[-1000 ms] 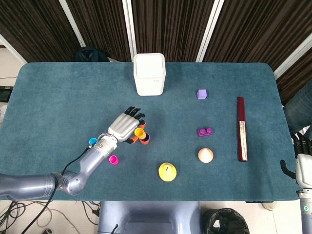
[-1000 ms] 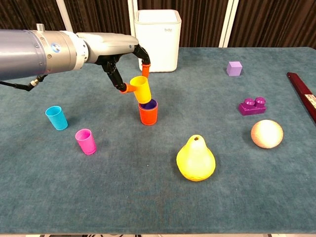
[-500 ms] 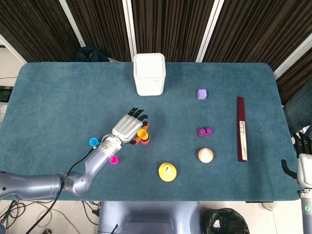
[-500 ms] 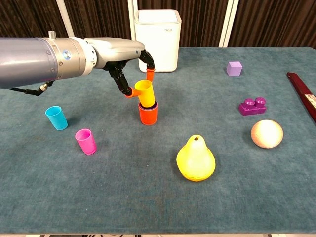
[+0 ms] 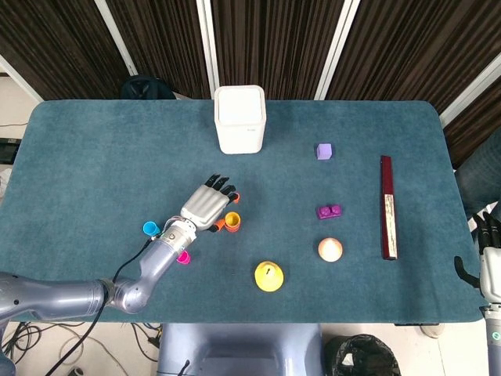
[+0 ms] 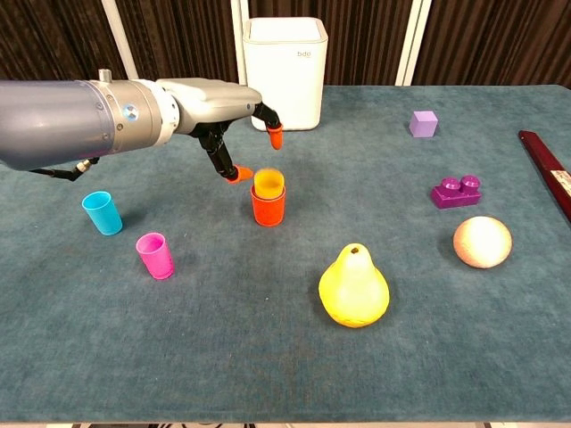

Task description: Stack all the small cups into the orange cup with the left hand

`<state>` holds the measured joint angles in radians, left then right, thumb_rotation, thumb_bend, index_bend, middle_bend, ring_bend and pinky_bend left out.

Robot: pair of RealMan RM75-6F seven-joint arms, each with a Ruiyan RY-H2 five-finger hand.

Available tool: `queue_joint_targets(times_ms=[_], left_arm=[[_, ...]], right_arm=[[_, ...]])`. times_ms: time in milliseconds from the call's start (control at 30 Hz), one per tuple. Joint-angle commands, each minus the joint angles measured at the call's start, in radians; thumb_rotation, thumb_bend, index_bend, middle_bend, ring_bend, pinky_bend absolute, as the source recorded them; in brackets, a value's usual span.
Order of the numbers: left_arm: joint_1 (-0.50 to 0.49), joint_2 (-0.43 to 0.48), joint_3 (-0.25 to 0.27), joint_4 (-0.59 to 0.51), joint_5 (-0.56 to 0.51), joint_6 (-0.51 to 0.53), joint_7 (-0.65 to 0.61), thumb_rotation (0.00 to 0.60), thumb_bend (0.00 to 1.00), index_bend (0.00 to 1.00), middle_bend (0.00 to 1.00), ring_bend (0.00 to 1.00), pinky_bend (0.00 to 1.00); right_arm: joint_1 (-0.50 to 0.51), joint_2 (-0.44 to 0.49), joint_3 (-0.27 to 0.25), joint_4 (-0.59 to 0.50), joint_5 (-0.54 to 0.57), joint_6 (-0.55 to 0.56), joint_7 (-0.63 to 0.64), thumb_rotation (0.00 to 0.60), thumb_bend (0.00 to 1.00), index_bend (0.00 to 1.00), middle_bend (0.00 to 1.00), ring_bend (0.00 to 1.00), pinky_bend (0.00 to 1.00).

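Your left hand (image 6: 234, 116) hangs just above and to the 10 o'clock side of the orange cup (image 6: 268, 207), fingers spread apart and holding nothing. The yellow cup (image 6: 268, 181) sits nested in the orange cup, its rim showing just above; a thin purple edge beneath it suggests another cup already inside, though that is hard to confirm. So this drop looks complete, and the step in hand is clearing away from the stack.

2 small cups are left on the surface (image 6: 178, 339): the pink cup (image 6: 154, 255) at 8 o'clock from the stack, and the blue cup (image 6: 102, 212) at 9 o'clock, farther out. Both stand upright, apart from each other.

Next, lift the fingers straight up so they do not clip the yellow rim, then swing toward the pink cup, the nearer one. Your right hand (image 5: 489, 243) hangs just past the surface's far right edge, and I cannot tell how it is set.
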<state>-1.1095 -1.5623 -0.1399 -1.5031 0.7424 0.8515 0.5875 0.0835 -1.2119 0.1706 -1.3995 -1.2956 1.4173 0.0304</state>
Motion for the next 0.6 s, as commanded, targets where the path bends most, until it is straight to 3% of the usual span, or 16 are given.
queue_joint_targets(times_ms=[33,367,600], left_arm=[[-0.005,0.000,0.002,-0.005,-0.005,-0.005,0.006,0.600,0.32,0.26,0.17,0.00,0.00],[0.011,0.045,0.005,-0.062,0.000,0.007,-0.009,0.600,0.29,0.24,0.16,0.00,0.00],[0.100,0.178,0.069,-0.159,0.052,0.068,-0.041,0.600,0.25,0.24,0.15,0.00,0.00]], right_arm=[[0.000,0.001,0.001,0.000,0.001,0.000,0.000,0.600,0.43,0.06,0.00,0.06,0.00],[0.000,0.001,0.000,-0.001,-0.001,0.000,0.000,0.600,0.43,0.06,0.00,0.06,0.00],[-0.002,0.002,0.000,-0.004,0.000,0.002,-0.001,0.600,0.43,0.06,0.00,0.06,0.00]])
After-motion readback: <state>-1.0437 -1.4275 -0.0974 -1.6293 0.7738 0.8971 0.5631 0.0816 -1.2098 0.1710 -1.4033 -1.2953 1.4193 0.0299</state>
